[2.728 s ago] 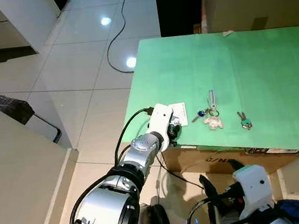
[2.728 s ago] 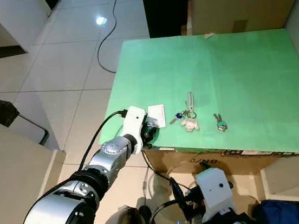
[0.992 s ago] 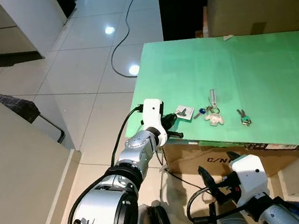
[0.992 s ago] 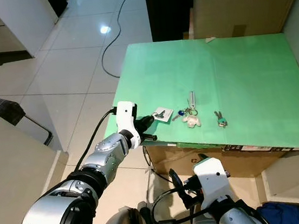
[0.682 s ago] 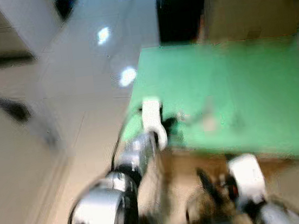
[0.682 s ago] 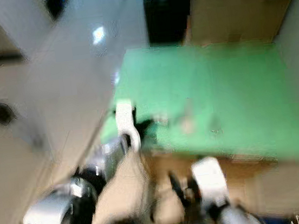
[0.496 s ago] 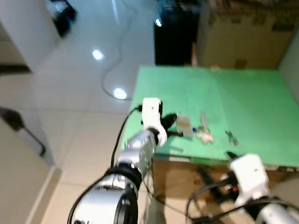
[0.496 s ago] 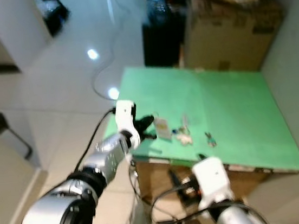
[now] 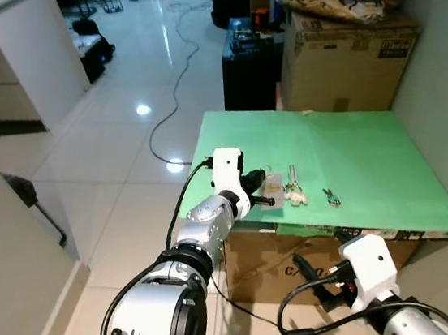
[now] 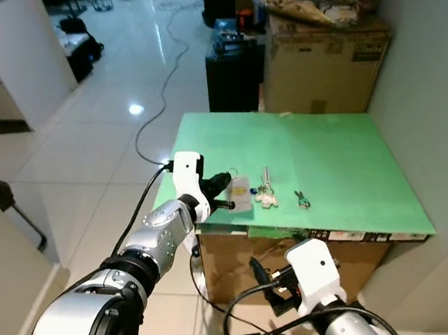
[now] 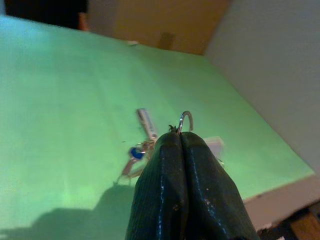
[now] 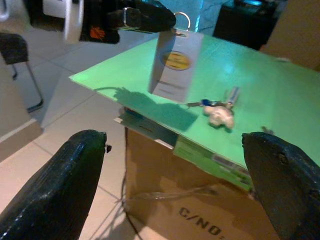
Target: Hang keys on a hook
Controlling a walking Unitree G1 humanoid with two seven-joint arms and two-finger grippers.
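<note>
Left pincer [image 11: 181, 137] is clenched on a ring [image 11: 185, 120]; its white tag [image 12: 174, 65] hangs below, long axis vertical. Right pincer [image 12: 172, 165] is spread wide.

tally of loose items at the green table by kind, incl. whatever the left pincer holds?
Key bunch with white charm: 1
Small key set: 1
White tag on a ring, held above the green table by the left pincer: 1
Total: 3

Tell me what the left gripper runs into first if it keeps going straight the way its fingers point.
Likely the key bunch with the white charm on the green tabletop. The left gripper, shut on a white card hook, points across it; depth is unclear.
</note>
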